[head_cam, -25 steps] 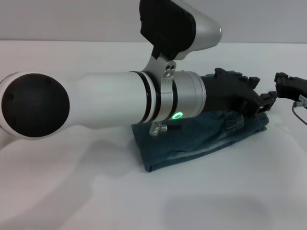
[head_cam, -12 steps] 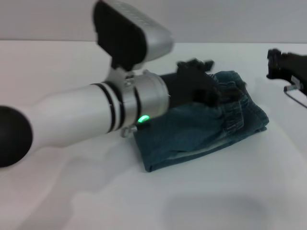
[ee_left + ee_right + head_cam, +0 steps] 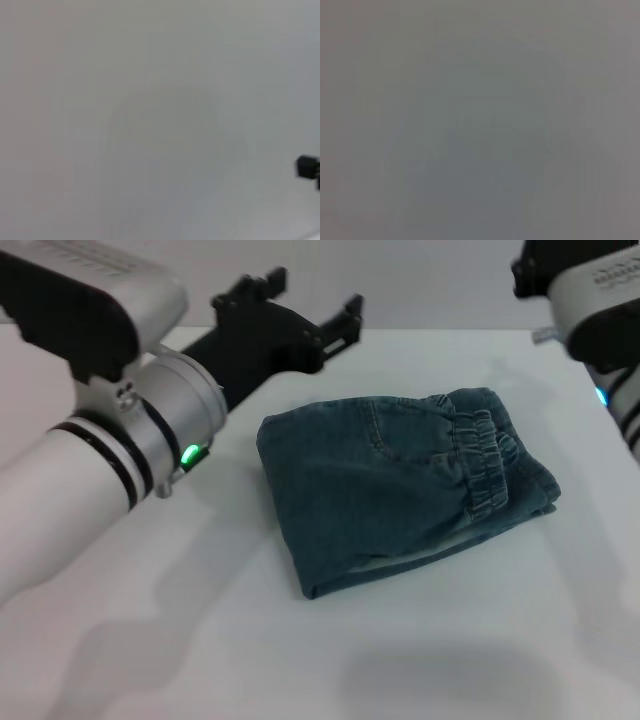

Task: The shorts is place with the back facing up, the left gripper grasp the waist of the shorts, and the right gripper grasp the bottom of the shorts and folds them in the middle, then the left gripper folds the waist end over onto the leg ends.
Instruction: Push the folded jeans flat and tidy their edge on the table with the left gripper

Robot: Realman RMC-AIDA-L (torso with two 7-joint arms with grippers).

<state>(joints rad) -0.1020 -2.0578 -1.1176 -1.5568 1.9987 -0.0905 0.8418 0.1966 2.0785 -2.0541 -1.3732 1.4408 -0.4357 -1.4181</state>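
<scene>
Shorts: one pair of blue denim shorts (image 3: 400,485) lies folded into a compact bundle on the white table (image 3: 300,660), near the middle of the head view. The gathered elastic waistband (image 3: 483,462) sits on top at the robot's right end of the bundle; the folded edge faces the near-left.
Leg ends: hidden beneath the waistband layer, with only a pale strip of edge showing along the near side.
Left gripper: the left gripper (image 3: 305,312) is raised over the table's far-left part, behind and to the left of the shorts, apart from the cloth. Its two black fingers stand spread with nothing between them. A green light (image 3: 187,453) glows on the wrist.
Right gripper: only the arm (image 3: 595,300) shows, at the upper right corner of the head view, with a sliver of blue light at the edge. I cannot tell how the claw stands, since it is out of sight.
Left wrist view: plain pale surface, plus a small dark object (image 3: 308,167) at one edge, too blurred to identify.
Right wrist view: a uniform grey field, nothing distinguishable.
Writing: faint marks on the right arm's housing, unreadable.
Count: one pair of shorts, two arms, one gripper seen.
</scene>
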